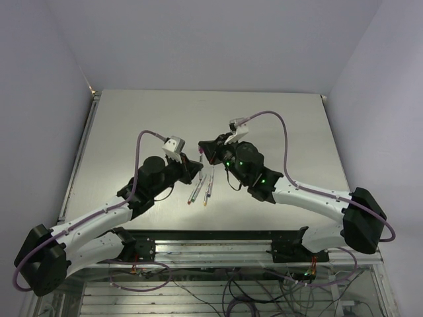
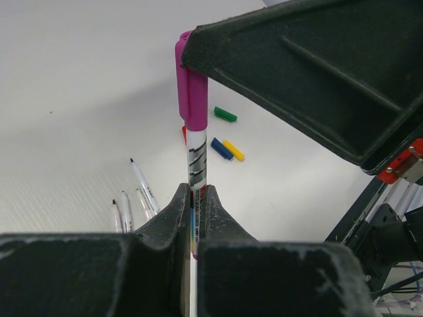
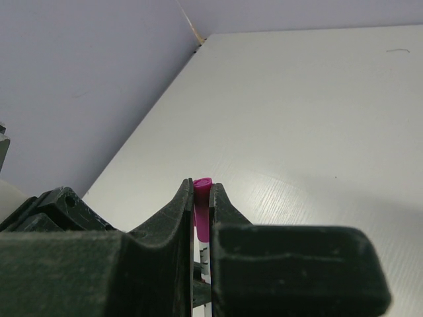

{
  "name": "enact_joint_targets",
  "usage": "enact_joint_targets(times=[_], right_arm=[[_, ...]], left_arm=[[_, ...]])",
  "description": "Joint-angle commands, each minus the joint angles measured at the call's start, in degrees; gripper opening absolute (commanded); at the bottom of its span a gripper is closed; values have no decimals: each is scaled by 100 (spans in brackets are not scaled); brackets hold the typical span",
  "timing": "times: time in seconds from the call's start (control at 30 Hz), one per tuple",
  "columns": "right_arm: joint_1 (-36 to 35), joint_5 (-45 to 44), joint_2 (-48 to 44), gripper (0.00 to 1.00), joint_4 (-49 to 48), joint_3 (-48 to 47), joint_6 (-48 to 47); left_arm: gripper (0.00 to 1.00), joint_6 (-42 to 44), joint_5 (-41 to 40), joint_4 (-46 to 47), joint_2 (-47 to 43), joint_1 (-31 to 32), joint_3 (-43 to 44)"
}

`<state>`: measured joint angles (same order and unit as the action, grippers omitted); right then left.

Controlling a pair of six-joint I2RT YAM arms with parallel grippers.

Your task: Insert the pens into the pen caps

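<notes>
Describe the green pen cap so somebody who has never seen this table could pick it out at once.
Seen from the left wrist, on the white table, look beyond the magenta-capped pen held in the left pincer, where loose caps lie. The green cap is the farthest one, alone; the blue cap and yellow cap lie side by side nearer.

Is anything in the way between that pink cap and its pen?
Nothing visible: the pink cap already sits on the pen's end, with the left gripper pinching the pen and the right gripper the cap.
</notes>
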<state>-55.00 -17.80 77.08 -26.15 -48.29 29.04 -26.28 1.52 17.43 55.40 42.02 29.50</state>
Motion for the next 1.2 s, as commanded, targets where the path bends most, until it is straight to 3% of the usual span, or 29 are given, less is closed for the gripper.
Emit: enact_joint_targets(times=[0.0,0.2,0.33,0.43,0.5,0.6,0.67,0.7,0.8,1.17], right_arm=[[-303,322,297,0,1371,-89,-141],[-302,-200,408,0,1580,-656,-577],[-301,-509,326,9,1589,-849,-796],[-306,-606,222,24,1533,-865,-832],[-307,-676,125,40,1489,-850,-820],[-305,-762,-80,66,1439,-833,-767],[-310,-786,-276,95,1362,-785,-791],[-309,-823,-374,99,1328,-756,-803],[-308,-1211,-650,100,1424,-731,-775],[-283,-3206,-772,100,3262,-1326,78]], left_arm=[[7,182,-513,1163,-287,-185,581],[7,154,-490,838,-553,-185,377],[7,159,-547,633,-714,-185,299],[7,160,-589,534,-765,-192,262],[7,156,-575,489,-739,-185,237],[7,153,-536,371,-630,-186,185],[7,114,-541,309,-578,-185,103],[7,79,-573,302,-562,-185,25],[7,15,-744,222,-537,-185,-106],[7,84,-1471,-401,-82,-188,102]])
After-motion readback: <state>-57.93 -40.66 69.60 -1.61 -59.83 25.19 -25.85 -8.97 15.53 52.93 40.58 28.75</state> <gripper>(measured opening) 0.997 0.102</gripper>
